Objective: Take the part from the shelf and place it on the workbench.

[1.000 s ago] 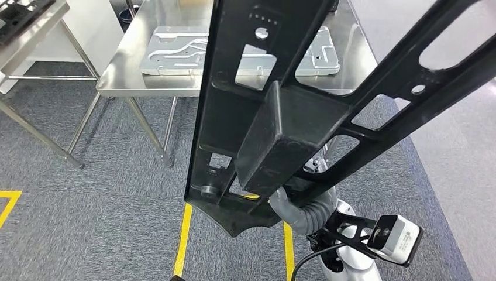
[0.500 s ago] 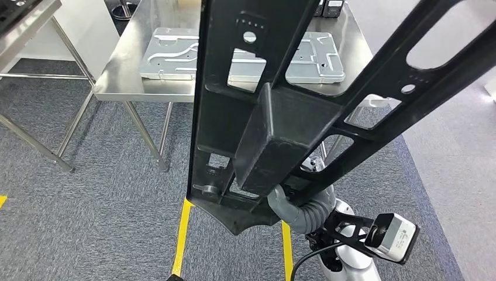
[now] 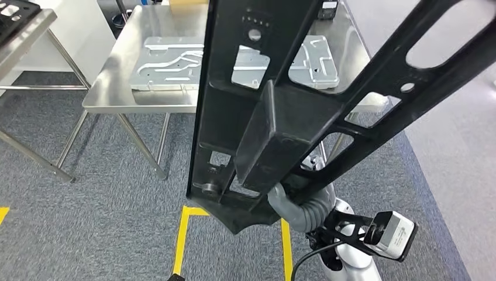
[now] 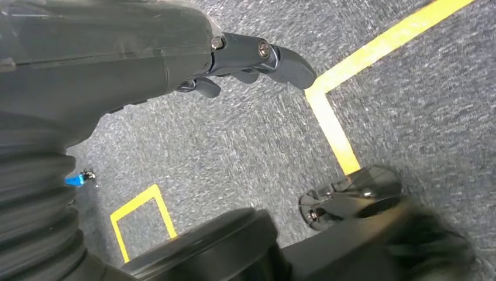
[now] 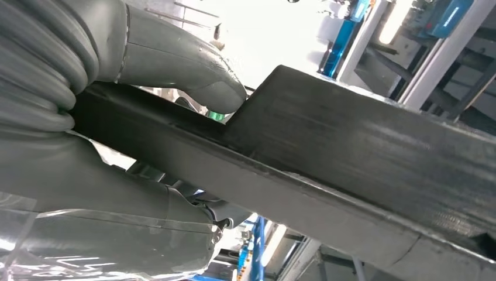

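Right hand (image 5: 146,152) grips black part (image 3: 281,129), workbench (image 3: 111,88) ahead

One large black plastic frame part with cut-out windows (image 3: 263,117). One stainless-steel workbench on thin legs (image 3: 111,88). One flat silver metal plate with routed channels (image 3: 169,64), lying on that workbench. Part of one second steel table (image 3: 23,29) at the far left. Two robot hands: the left hand (image 4: 251,58), and the right hand (image 5: 146,117).
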`<state>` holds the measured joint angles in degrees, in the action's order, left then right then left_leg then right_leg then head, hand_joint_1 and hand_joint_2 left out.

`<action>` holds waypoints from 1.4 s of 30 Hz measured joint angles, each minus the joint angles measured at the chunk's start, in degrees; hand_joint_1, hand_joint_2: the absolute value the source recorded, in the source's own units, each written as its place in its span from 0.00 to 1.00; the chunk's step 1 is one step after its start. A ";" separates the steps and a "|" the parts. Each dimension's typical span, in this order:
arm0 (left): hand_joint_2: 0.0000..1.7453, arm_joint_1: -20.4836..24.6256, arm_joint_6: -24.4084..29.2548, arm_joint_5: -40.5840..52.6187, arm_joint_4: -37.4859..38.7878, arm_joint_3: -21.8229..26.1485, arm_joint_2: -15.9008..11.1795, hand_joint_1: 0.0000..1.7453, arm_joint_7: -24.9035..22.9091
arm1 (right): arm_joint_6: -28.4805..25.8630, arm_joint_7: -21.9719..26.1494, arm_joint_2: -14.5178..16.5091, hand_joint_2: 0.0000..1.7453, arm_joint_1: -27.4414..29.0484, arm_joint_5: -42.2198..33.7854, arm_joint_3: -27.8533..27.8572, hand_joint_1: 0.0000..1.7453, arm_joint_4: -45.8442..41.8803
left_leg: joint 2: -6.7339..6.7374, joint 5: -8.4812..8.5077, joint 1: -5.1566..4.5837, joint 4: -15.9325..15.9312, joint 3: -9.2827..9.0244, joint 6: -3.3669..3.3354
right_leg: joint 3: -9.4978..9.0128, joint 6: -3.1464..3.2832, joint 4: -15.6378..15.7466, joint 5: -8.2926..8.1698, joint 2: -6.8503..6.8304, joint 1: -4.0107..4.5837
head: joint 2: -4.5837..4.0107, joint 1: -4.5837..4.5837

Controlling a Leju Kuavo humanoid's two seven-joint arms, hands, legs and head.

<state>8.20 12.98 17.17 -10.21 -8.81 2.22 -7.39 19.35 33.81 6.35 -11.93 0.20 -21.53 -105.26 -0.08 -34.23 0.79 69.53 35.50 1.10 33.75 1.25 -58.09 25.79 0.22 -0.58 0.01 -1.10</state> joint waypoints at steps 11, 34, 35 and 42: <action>1.00 -0.11 -0.09 0.01 0.00 0.05 -0.16 0.00 0.00 | 0.15 -0.36 -0.01 1.00 0.09 0.00 0.00 1.00 -0.08 | -0.21 8.65 -0.53 -11.15 -1.82 -2.15 | -3.68 -1.87 -0.79 3.07 0.51 0.35 | 0.01 -0.04; 1.00 -0.36 0.08 -0.05 0.00 0.30 -0.15 0.00 -0.07 | 0.06 -0.95 -0.22 1.00 0.08 -0.97 -0.16 1.00 0.14 | -0.21 -0.42 -0.11 1.31 0.69 0.17 | -1.33 0.43 0.02 0.96 0.08 0.47 | -0.01 0.37; 1.00 -0.42 0.10 -0.06 0.00 0.38 -0.15 0.00 -0.01 | 0.07 -0.98 -0.21 1.00 0.12 -1.01 -0.21 1.00 0.17 | -0.20 -1.11 -0.10 2.83 3.22 0.19 | -2.78 0.51 0.02 2.13 0.09 0.60 | -0.01 0.44; 1.00 -0.64 0.11 0.00 -0.02 0.56 -0.20 0.00 0.06 | 0.03 -1.03 -0.12 1.00 0.11 -1.07 -0.36 1.00 0.27 | -0.25 9.62 -0.97 -10.27 -0.38 -1.86 | -7.13 -1.31 -1.03 5.69 0.48 0.44 | 0.00 0.43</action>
<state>7.56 13.09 17.17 -10.22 -8.26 2.03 -7.33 19.38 32.78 6.23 -11.82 -0.87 -21.89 -104.98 -0.33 -24.61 -0.18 59.26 35.12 -0.76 26.62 -0.06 -59.12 31.48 0.70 -0.14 0.01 -0.67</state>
